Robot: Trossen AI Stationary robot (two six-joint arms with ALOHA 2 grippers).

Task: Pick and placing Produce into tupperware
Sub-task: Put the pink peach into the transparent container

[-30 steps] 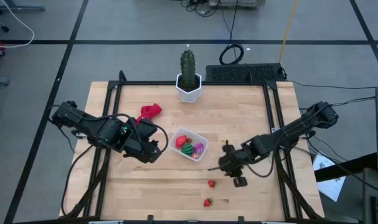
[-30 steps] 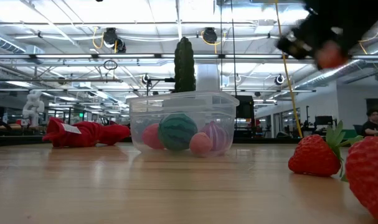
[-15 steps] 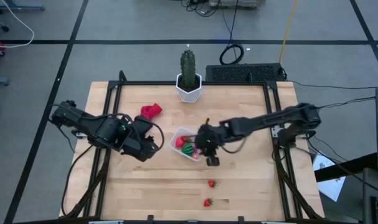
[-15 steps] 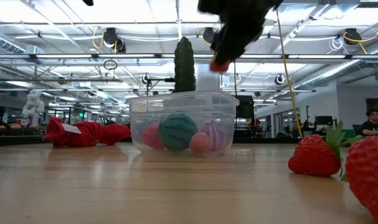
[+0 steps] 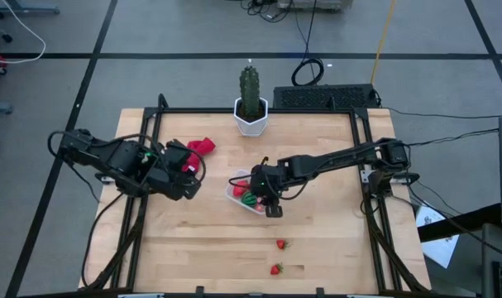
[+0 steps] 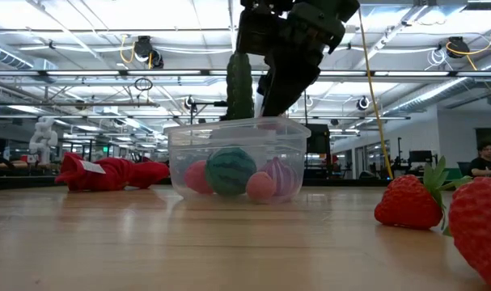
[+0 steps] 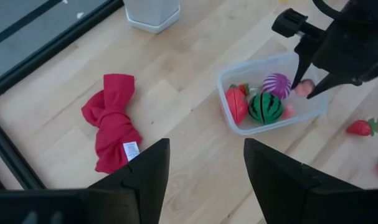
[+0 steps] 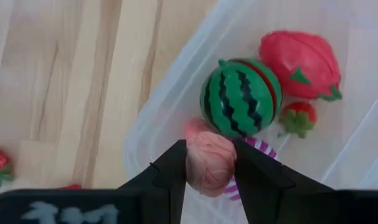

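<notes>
The clear tupperware (image 5: 236, 193) stands mid-table and holds a green striped ball (image 8: 241, 96), a red oval (image 8: 299, 61), a tiny strawberry (image 8: 297, 118) and a purple ball (image 7: 276, 84). My right gripper (image 5: 265, 190) hangs over the tub's near right part, shut on a pink bit (image 8: 208, 163). It comes down to the rim (image 6: 271, 103) in the low view. My left gripper (image 7: 204, 177) is open with nothing between its fingers, left of the tub (image 5: 189, 177). Two strawberries (image 5: 281, 244) (image 5: 276, 269) lie on the table near the front edge. My right gripper pinches the pink bit (image 8: 207, 168) between its two fingers, one finger on each of its sides. The fingers slant down from the table's right side. The bit is lifted clear, hanging above the inside of the tupperware (image 8: 170, 93), over the purple ball.
A red cloth (image 5: 200, 147) lies on the table far left of the tub. A green cactus (image 5: 249, 87) in a white pot (image 5: 251, 122) stands at the far edge. Bare wood lies right of the tub and along the near left.
My right gripper has swung from near the table's right side toward the left and far, carrying the pink bit from above the loose strawberries to above the tupperware. My left gripper has drawn back from the tub toward the table's far left.
</notes>
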